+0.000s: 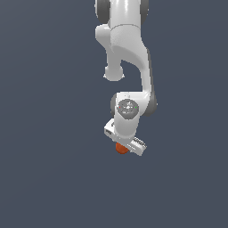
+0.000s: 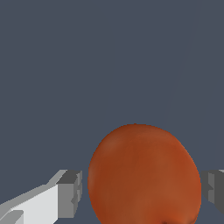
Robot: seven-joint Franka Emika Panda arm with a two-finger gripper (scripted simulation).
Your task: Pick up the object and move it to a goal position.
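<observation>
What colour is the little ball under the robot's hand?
The small round ball is orange-red, slightly mottled; clearest in the wrist view.

A bare simulated scene, not a real room: a flat, even slate-grey ground [image 1: 44,178] fills both views with no walls, furniture or texture. The white arm [image 1: 127,49] is smoothly rendered with plain shading, like a computer model.

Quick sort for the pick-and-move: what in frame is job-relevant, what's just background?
Job-relevant:
- orange-red ball, sitting between the end effector's fingers with small gaps either side
- end effector, open, directly over the ball in the exterior view

Background:
- plain dark grey surface; no other loose items visible
- no goal marker visible in either view
</observation>
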